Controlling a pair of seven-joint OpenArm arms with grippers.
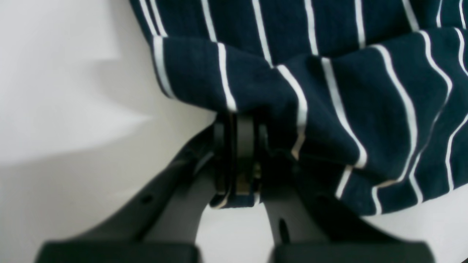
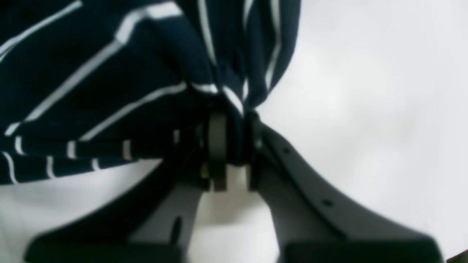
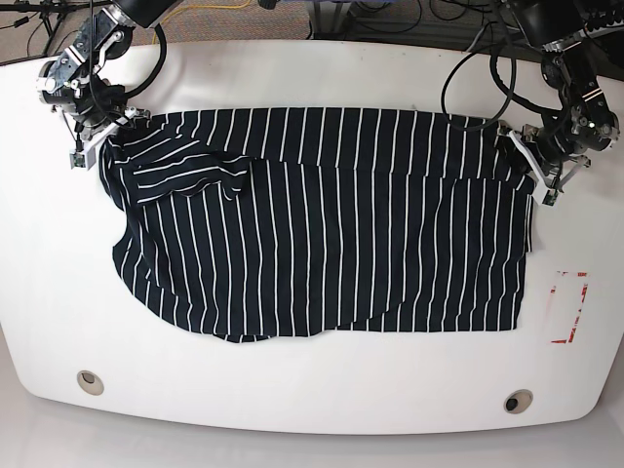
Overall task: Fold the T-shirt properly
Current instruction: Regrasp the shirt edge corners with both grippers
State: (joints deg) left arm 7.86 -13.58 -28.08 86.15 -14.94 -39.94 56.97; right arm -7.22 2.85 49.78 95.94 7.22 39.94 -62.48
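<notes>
The T-shirt (image 3: 322, 224), dark navy with thin white stripes, lies spread across the white table (image 3: 312, 390), its far edge stretched between both arms. My left gripper (image 3: 526, 161) sits at the shirt's far right corner; the left wrist view shows that gripper (image 1: 239, 120) shut on a bunched fold of the T-shirt (image 1: 329, 91). Over at the far left corner is my right gripper (image 3: 97, 141). In the right wrist view this gripper (image 2: 230, 128) pinches gathered fabric of the T-shirt (image 2: 109, 91). A sleeve lies folded over near the left end.
A red-outlined marking (image 3: 568, 307) is on the table right of the shirt. Two round holes (image 3: 90, 380) (image 3: 518, 401) sit near the front edge. Cables lie beyond the table's far edge.
</notes>
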